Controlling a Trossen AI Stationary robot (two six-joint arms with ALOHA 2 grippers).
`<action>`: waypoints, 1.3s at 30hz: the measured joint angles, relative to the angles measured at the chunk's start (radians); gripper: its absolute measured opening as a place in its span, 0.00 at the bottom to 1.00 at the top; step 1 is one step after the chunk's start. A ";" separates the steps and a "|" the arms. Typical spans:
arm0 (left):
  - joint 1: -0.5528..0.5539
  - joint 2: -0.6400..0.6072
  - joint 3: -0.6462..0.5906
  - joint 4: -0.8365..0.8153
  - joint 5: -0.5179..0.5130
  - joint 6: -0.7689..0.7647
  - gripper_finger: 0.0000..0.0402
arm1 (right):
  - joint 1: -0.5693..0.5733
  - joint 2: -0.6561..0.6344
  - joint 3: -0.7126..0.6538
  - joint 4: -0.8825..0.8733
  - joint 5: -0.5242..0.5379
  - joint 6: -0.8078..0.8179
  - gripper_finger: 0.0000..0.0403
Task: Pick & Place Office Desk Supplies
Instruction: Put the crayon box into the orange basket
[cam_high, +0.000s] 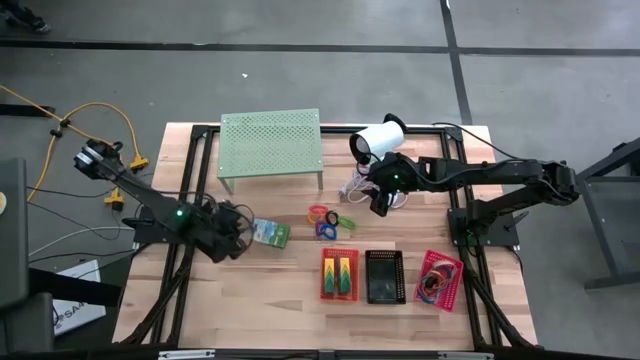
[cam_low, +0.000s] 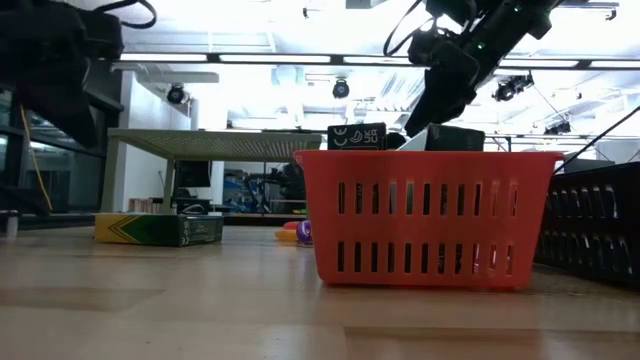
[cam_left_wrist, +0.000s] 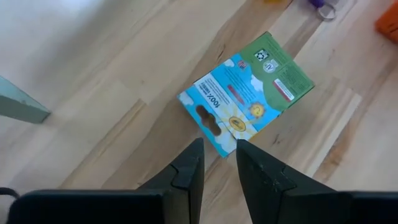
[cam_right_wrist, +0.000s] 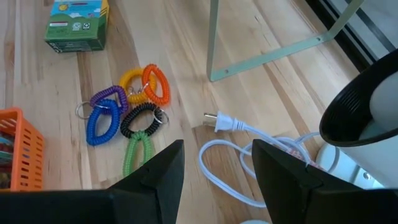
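The left hand (cam_left_wrist: 219, 158), fingers narrowly apart, hovers empty at the green pack (cam_left_wrist: 249, 93); the right hand (cam_right_wrist: 214, 177) gapes, empty.

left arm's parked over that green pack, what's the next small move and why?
Probably ease the left gripper forward and down so its fingers straddle the near edge of the green pack. The wrist view shows the fingers apart with nothing between them, the pack lying flat on the table just ahead, so no grip exists yet. The right gripper waits near the white cylinder.
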 joint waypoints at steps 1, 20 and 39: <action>0.004 -0.021 -0.014 0.010 0.004 -0.001 0.22 | 0.000 0.000 0.000 0.002 0.000 0.000 0.44; 0.170 -0.155 -0.168 0.126 0.168 0.066 0.22 | 0.000 0.000 0.000 0.006 0.000 0.000 0.44; 0.235 -0.080 -0.168 0.209 0.216 0.115 0.24 | 0.000 0.000 0.000 0.010 0.000 0.000 0.44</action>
